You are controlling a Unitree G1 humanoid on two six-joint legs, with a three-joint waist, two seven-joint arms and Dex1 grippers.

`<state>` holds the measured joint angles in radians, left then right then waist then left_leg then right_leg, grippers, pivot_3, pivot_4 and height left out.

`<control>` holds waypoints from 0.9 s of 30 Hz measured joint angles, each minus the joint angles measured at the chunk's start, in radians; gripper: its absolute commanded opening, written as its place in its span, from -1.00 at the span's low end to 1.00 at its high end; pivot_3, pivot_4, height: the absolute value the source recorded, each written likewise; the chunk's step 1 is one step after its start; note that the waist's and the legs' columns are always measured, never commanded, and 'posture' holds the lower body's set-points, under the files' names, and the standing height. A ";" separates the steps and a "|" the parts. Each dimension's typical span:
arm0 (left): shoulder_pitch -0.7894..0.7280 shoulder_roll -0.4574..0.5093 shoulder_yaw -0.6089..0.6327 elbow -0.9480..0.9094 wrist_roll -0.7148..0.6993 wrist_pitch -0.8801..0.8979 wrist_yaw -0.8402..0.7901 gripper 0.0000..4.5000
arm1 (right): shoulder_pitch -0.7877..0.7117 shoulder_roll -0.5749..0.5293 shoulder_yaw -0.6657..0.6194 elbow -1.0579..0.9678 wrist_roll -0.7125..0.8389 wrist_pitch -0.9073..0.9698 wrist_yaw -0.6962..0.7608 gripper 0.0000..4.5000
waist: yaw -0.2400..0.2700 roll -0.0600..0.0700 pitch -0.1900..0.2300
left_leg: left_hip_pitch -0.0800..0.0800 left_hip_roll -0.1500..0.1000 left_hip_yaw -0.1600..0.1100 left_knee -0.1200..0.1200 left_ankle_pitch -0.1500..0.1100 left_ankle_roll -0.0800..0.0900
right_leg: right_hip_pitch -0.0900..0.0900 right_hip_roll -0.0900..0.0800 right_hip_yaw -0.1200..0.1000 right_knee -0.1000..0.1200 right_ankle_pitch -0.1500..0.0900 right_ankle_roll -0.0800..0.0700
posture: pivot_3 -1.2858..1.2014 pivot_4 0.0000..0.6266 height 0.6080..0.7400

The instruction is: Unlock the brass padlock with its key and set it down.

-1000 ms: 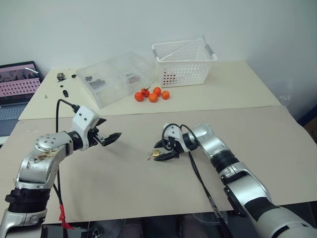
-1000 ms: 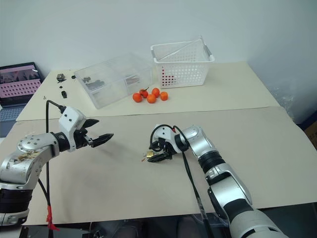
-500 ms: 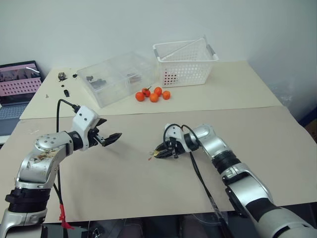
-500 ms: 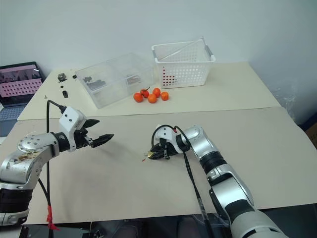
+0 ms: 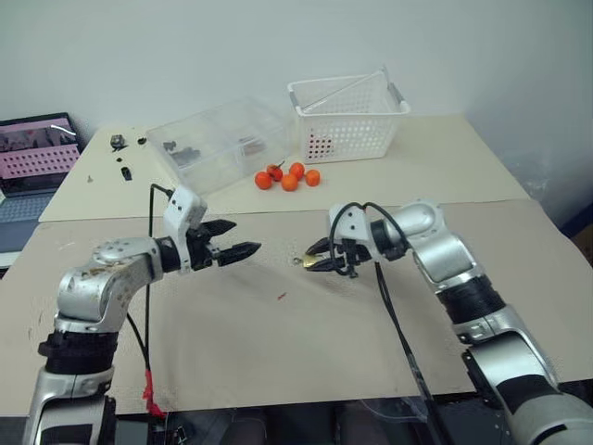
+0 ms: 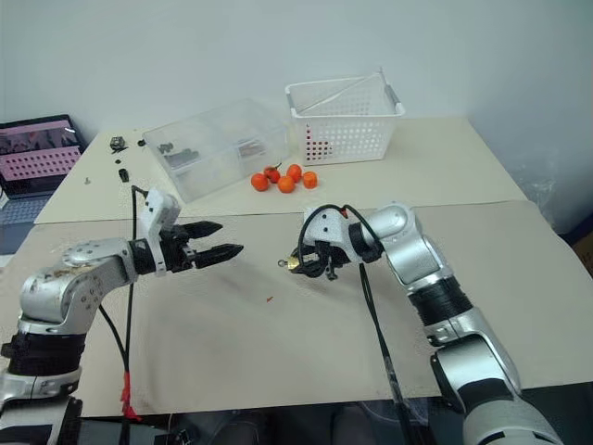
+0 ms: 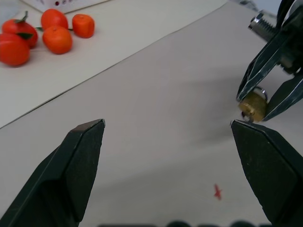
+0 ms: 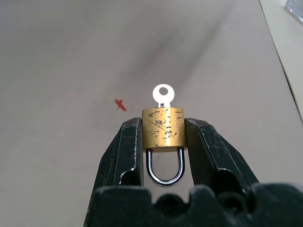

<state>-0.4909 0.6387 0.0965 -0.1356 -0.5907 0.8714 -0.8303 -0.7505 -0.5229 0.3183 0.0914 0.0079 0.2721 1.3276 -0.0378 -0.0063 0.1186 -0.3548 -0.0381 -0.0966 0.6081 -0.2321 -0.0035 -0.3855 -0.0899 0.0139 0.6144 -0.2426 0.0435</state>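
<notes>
My right end effector [image 8: 163,142] clamps the small scratched brass padlock [image 8: 163,128] by its flat sides, above the beige tabletop [image 5: 232,334], silver shackle toward the wrist, round-headed silver key [image 8: 163,94] protruding outward. Left end effector [image 5: 243,248] stands wide, beside the padlock. I judge it rigid, light, slick; grip the key head.

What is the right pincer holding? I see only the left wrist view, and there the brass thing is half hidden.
Observer: The right pincer grips the brass padlock by its two sides.
Operator: Is the key in it?
Observer: Yes, a silvery key sticks out of the body's end opposite the shackle.
Operator: Is the shackle open?
Observer: It looks closed: both legs enter the body.
</notes>
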 measured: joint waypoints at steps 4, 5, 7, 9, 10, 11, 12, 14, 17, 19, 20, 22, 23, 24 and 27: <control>-0.059 -0.029 -0.006 0.047 -0.033 0.065 0.000 0.89 | 0.063 -0.061 -0.017 -0.059 0.029 0.031 0.002 -0.60 | 0.001 0.000 0.000 | 0.000 0.000 0.001 0.001 0.000 0.000 | 0.001 0.000 0.000 -0.001 0.000 0.000 | 0.03 -0.52 1.00; -0.061 -0.034 -0.014 0.057 -0.038 0.076 0.000 0.78 | 0.071 -0.077 -0.018 -0.062 0.035 0.039 0.002 -0.60 | -0.001 0.000 0.000 | 0.000 0.000 0.002 0.001 0.000 0.000 | 0.001 0.000 0.001 -0.001 0.000 0.000 | 0.03 -0.52 1.00; -0.074 -0.072 -0.022 0.081 -0.044 0.119 0.023 0.50 | 0.079 -0.102 -0.027 -0.070 0.044 0.057 -0.003 -0.60 | -0.004 0.000 0.000 | 0.000 0.000 0.003 0.001 0.000 0.000 | 0.000 0.000 0.001 -0.001 0.000 0.000 | 0.03 -0.52 1.00; -0.088 -0.100 -0.031 0.090 -0.062 0.161 0.037 0.12 | 0.080 -0.112 -0.033 -0.089 0.055 0.068 -0.013 -0.60 | -0.005 -0.001 0.000 | 0.000 0.001 0.003 0.001 0.000 0.001 | 0.000 0.000 0.001 -0.001 0.000 0.000 | 0.03 -0.52 1.00; -0.093 -0.110 -0.034 0.090 -0.075 0.181 0.040 -0.04 | 0.080 -0.117 -0.035 -0.097 0.055 0.071 -0.019 -0.60 | -0.005 -0.001 0.000 | 0.000 0.001 0.003 0.001 0.000 0.001 | 0.000 0.000 0.001 -0.001 0.000 0.000 | 0.03 -0.52 1.00; -0.098 -0.122 -0.035 0.088 -0.085 0.202 0.044 -0.22 | 0.080 -0.120 -0.041 -0.104 0.056 0.075 -0.024 -0.60 | -0.004 -0.001 0.000 | 0.000 0.001 0.003 0.001 0.000 0.001 | 0.000 0.000 0.001 -0.001 0.000 0.000 | 0.03 -0.52 1.00; -0.102 -0.134 -0.037 0.088 -0.100 0.232 0.055 -0.40 | 0.080 -0.125 -0.047 -0.107 0.057 0.080 -0.029 -0.60 | -0.004 -0.001 0.000 | 0.000 0.000 0.003 0.001 0.000 0.001 | 0.000 0.000 0.001 -0.001 0.000 0.000 | 0.03 -0.52 1.00; -0.108 -0.146 -0.038 0.089 -0.119 0.276 0.072 -0.57 | 0.081 -0.136 -0.054 -0.109 0.057 0.085 -0.035 -0.60 | -0.003 -0.001 0.000 | 0.000 0.000 0.004 0.001 0.000 0.001 | 0.001 0.000 0.001 -0.001 0.000 0.000 | 0.03 -0.52 1.00; -0.144 -0.183 -0.034 0.094 -0.160 0.351 0.096 -0.57 | 0.081 -0.146 -0.058 -0.128 0.058 0.090 -0.045 -0.60 | 0.001 -0.001 0.000 | 0.000 0.000 0.004 0.002 0.000 0.001 | 0.001 -0.001 0.001 -0.002 0.000 0.000 | 0.03 -0.52 1.00; -0.174 -0.199 -0.032 0.095 -0.181 0.394 0.110 -0.57 | 0.081 -0.155 -0.059 -0.148 0.070 0.100 -0.048 -0.60 | 0.002 -0.001 0.000 | 0.000 0.000 0.004 0.001 0.000 0.001 | 0.001 -0.001 0.001 -0.002 0.000 0.000 | 0.03 -0.52 1.00; -0.185 -0.204 -0.032 0.098 -0.185 0.407 0.115 -0.57 | 0.082 -0.158 -0.059 -0.153 0.075 0.104 -0.050 -0.60 | 0.002 -0.001 0.000 | 0.000 0.000 0.004 0.002 0.000 0.001 | 0.001 -0.001 0.001 -0.002 0.000 0.000 | 0.03 -0.52 1.00; -0.209 -0.217 -0.032 0.112 -0.191 0.425 0.129 -0.57 | 0.086 -0.163 -0.060 -0.162 0.077 0.107 -0.056 -0.60 | 0.003 -0.001 0.000 | 0.000 0.000 0.004 0.002 0.000 0.001 | 0.001 -0.001 0.001 -0.002 0.000 0.000 | 0.03 -0.52 1.00; -0.222 -0.222 -0.032 0.115 -0.193 0.434 0.137 -0.57 | 0.089 -0.164 -0.060 -0.167 0.078 0.108 -0.063 -0.60 | 0.004 -0.001 0.000 | 0.000 0.000 0.004 0.002 0.000 0.001 | 0.001 -0.001 0.002 -0.002 0.000 0.000 | 0.03 -0.52 1.00; -0.233 -0.229 -0.032 0.121 -0.194 0.441 0.142 -0.57 | 0.092 -0.165 -0.060 -0.168 0.080 0.109 -0.066 -0.60 | 0.004 -0.001 0.000 | 0.000 0.000 0.005 0.002 0.000 0.001 | 0.001 -0.001 0.002 -0.002 0.000 0.000 | 0.03 -0.52 1.00; -0.263 -0.257 -0.033 0.134 -0.196 0.457 0.154 -0.57 | 0.094 -0.165 -0.060 -0.168 0.083 0.110 -0.088 -0.60 | 0.004 -0.001 0.000 | 0.000 0.000 0.005 0.002 0.000 0.001 | 0.001 -0.001 0.002 -0.003 0.000 0.000 | 0.03 -0.52 1.00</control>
<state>-0.7542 0.3820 0.0631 -0.0013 -0.7871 1.3289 -0.6763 -0.6561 -0.6878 0.2582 -0.0768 0.0909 0.3817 1.2396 -0.0339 -0.0074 0.1186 -0.3546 -0.0382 -0.0916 0.6096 -0.2324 -0.0028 -0.3845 -0.0907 0.0159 0.6119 -0.2426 0.0435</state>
